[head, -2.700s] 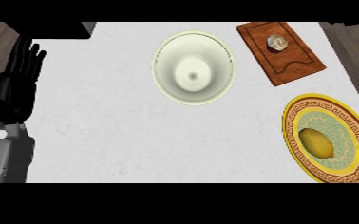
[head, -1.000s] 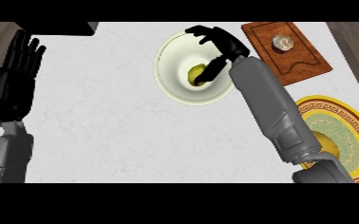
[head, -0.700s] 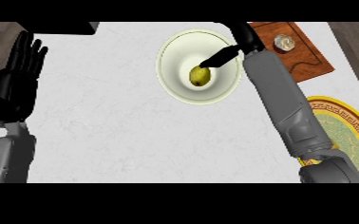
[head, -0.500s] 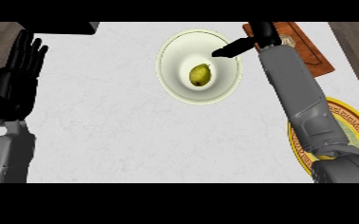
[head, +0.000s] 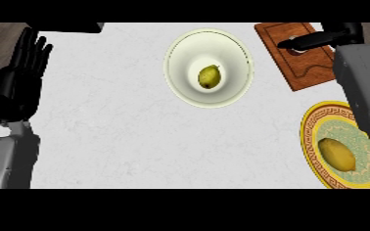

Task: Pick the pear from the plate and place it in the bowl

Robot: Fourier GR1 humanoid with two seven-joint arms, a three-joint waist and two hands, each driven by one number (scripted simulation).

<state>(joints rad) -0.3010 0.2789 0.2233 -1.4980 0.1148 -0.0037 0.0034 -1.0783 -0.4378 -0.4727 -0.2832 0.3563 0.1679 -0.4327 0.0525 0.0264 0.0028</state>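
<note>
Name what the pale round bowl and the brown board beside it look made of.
The pale cream round bowl, holding the pear, looks like glazed ceramic: smooth, even colour with soft shading. The brown rectangular board looks like wood, given its reddish-brown tone and routed inner border, though no grain shows clearly.

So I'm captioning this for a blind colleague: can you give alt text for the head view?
A small green pear lies in the middle of a cream bowl on a white counter. The right robot hand hangs over a wooden board at upper right; a yellow fruit sits on a patterned plate below. The left robot hand rests open at the left edge.
</note>
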